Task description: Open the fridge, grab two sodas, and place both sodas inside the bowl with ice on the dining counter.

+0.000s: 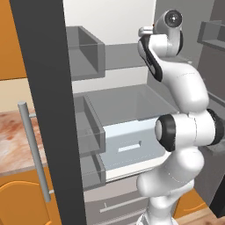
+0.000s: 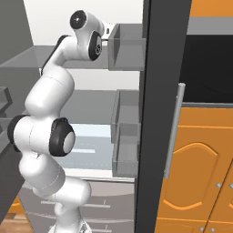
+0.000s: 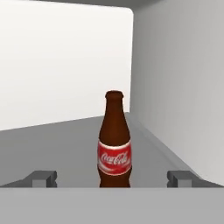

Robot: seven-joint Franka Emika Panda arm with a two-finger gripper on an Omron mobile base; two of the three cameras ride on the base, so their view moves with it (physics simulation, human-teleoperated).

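Observation:
The fridge (image 1: 127, 104) stands open, its two doors swung wide, and my arm reaches onto an upper grey shelf. In the hand view a slim dark-brown soda bottle (image 3: 114, 140) with a red label stands upright on that shelf, well away from the right inner wall. My gripper (image 3: 113, 178) is open. Its fingertips (image 3: 43, 177) rise to either side of the bottle's base, short of it and not touching. The bowl and the dining counter are out of view.
The open left door (image 1: 44, 110) with its bar handle (image 1: 35, 149) and grey bins (image 1: 88, 52) flanks the arm. The right door (image 2: 159, 136) with bins (image 2: 126, 48) closes in the other side. A pale drawer (image 1: 127, 145) sits low. Orange cabinets (image 2: 200, 159) stand at the right.

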